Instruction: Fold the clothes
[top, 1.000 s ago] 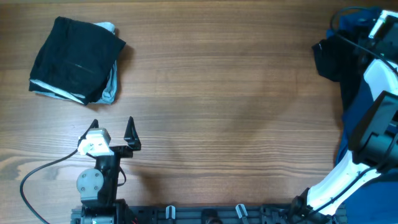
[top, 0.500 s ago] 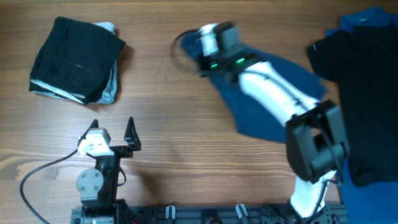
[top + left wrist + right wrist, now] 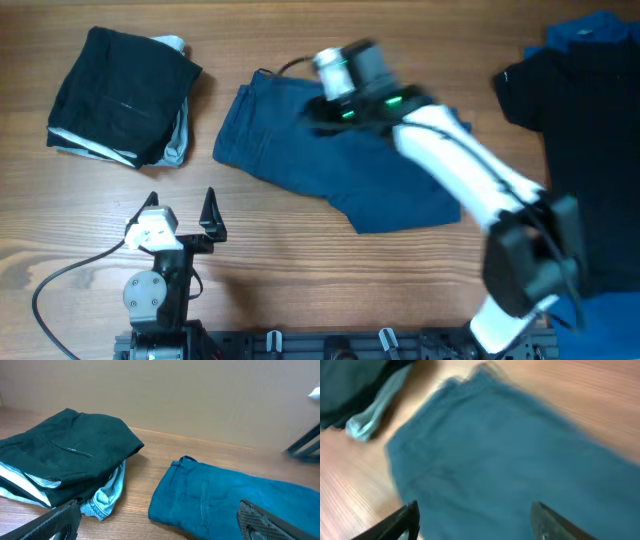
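Since a second ago, a dark navy garment has come from the right-hand heap onto the middle of the bench, and the right arm has swung out over it.

The bench is bare wood around the piece, with room in front and behind but little at the left and right ends. The navy garment lies mostly flat, though its right part is hidden under the arm. Its long axis runs on a slant from the far left corner toward the near right. A heap of black clothes with a bright blue one at its far edge sits at the right edge of the bench, just beside the garment's right end. A folded stack, black over pale blue, sits at the far left, near but apart from the garment's left edge.

The right pincer hangs directly above the navy cloth with its fingers apart and nothing between them, so the cloth looks released. The left pincer rests near the front edge with its fingers also apart and empty. The garment's left end lies ahead of it and a little to its right.

The right arm is nearer overall, while the left arm is nearer the left corners.
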`<action>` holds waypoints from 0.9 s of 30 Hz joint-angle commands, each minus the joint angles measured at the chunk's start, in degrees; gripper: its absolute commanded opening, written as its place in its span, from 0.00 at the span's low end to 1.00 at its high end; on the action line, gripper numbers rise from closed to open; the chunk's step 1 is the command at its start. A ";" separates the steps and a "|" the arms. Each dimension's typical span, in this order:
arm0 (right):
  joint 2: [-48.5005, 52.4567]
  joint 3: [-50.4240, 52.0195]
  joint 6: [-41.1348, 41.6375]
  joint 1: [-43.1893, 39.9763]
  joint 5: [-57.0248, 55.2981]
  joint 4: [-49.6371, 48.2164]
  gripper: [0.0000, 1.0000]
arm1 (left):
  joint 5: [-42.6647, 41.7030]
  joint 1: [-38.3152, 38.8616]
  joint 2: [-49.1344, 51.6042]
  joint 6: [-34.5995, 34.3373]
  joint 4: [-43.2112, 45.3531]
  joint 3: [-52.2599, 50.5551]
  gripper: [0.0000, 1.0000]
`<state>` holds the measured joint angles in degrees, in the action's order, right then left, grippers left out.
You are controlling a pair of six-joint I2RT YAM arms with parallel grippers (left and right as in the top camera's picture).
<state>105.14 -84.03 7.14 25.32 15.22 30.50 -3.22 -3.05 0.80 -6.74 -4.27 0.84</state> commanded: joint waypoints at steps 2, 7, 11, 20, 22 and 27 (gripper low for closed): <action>-5.27 -0.35 -0.98 -13.57 -1.05 8.50 0.77 | 0.55 0.33 -0.37 -0.11 0.09 -0.46 1.00; -5.22 -0.33 -0.94 -24.02 -1.05 11.93 1.00 | 0.55 0.33 -0.37 -0.11 0.11 -0.46 1.00; -5.22 -0.33 -0.98 -25.35 -1.88 11.80 1.00 | 0.55 0.33 -0.37 -0.11 0.11 -0.46 1.00; -5.22 -0.33 -0.96 -25.35 -1.88 11.80 1.00 | 0.55 0.33 -0.37 -0.11 0.11 -0.46 1.00; -5.22 -0.33 -0.96 -25.35 -1.88 11.80 1.00 | 0.55 0.33 -0.37 -0.11 0.09 -0.46 1.00; -5.22 -0.33 -0.96 -25.35 -1.88 11.80 1.00 | 0.55 0.33 -0.35 -0.11 0.11 -0.46 1.00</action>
<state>100.22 -84.25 6.33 0.05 14.06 42.41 -3.22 -3.05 0.80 -6.74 -4.27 0.84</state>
